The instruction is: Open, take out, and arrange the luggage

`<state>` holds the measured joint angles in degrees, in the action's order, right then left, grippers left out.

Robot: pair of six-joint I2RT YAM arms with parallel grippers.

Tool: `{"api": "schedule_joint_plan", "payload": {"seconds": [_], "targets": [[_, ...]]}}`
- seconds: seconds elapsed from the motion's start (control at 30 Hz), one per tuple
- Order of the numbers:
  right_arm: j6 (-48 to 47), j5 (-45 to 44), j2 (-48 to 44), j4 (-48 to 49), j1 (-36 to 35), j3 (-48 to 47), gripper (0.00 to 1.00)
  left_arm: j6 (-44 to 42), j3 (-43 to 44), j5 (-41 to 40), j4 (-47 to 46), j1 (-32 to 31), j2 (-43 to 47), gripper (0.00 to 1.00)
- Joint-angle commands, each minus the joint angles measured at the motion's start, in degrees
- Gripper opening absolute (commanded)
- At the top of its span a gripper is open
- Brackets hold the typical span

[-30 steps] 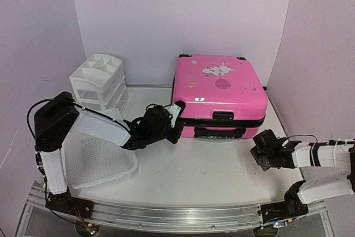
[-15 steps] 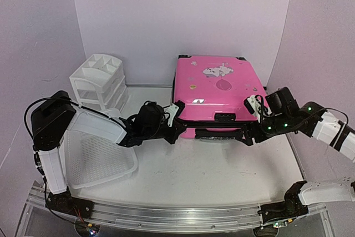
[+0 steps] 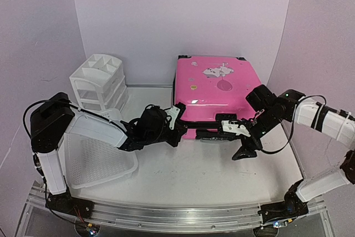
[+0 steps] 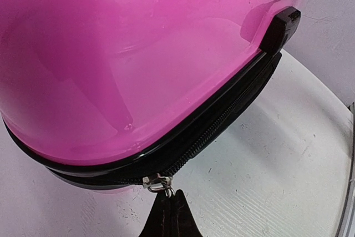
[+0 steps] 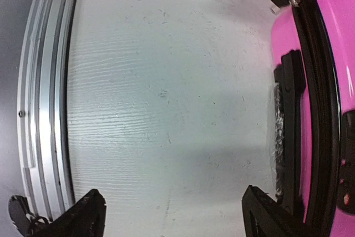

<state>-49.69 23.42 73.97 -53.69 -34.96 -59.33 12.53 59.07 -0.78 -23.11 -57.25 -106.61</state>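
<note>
Jaws of my left gripper pinch the zipper pull on the luggage just ahead; right gripper jaws stand wide, luggage beside them. If I tug hard, the pull may slip out.

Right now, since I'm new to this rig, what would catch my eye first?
The bright-pink luggage, lying shut at the back of the table, right of centre. The left gripper is pinched on the zipper pull at its front-left corner, while the right gripper hangs open before its front side.
</note>
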Motion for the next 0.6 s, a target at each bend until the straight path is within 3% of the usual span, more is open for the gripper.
{"api": "schedule_joint_plan", "payload": {"seconds": [0.0, 0.17, 0.4, 0.57], "targets": [[-12.3, 1.5, 2.9, 3.6, -1.5, -0.7, 0.77, 0.9, 0.1, 7.3, -0.2, -6.0, 4.5, 0.0], [-5.7, -12.0, 5.9, 19.4, -4.8, 2.2, 0.73, -0.6, -0.2, 6.3, 0.5, -6.0, 4.9, 0.0], [-2.8, -26.1, 13.7, 31.4, -6.0, 3.0, 0.66, -4.0, -1.1, -2.1, 3.3, -5.2, 6.8, 0.0], [-1.7, -34.4, 19.3, 37.5, -6.1, 1.5, 0.62, -3.5, -1.1, -1.8, 4.6, -3.2, 7.2, 0.0]]}}
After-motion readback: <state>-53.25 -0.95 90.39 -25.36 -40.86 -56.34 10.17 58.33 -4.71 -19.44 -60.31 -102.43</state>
